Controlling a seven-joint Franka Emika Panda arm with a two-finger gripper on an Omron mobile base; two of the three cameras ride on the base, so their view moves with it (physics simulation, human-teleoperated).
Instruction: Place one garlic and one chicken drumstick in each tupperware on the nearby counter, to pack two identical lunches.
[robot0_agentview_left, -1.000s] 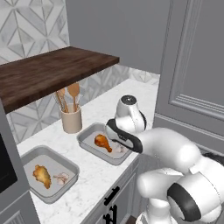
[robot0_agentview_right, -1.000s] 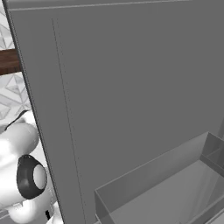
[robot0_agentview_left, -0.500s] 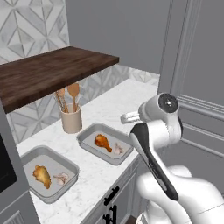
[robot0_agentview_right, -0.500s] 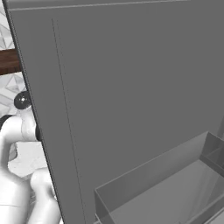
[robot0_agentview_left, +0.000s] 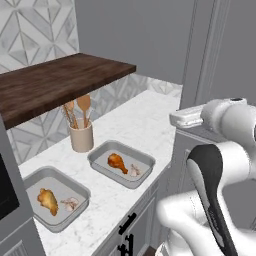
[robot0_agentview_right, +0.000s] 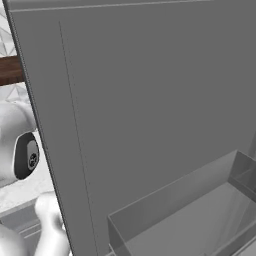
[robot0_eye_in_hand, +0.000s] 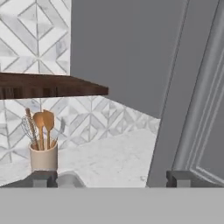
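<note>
Jaws wide apart and empty, two tupperware (robot0_agentview_left: 121, 163) (robot0_agentview_left: 55, 196) each with one chicken drumstick (robot0_agentview_left: 117, 161) (robot0_agentview_left: 48, 199) and apparently one garlic (robot0_agentview_left: 134, 171) (robot0_agentview_left: 70, 203).

The raised arm holds its tool (robot0_eye_in_hand: 112, 179) level, jaws wide apart.

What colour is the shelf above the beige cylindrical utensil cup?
Dark brown wood grain. The flat wooden shelf shows best in the left base view, over the beige cylindrical utensil cup.

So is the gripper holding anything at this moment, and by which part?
Nothing is held. In the hand view the gripper has its jaws wide apart with nothing between them.
</note>
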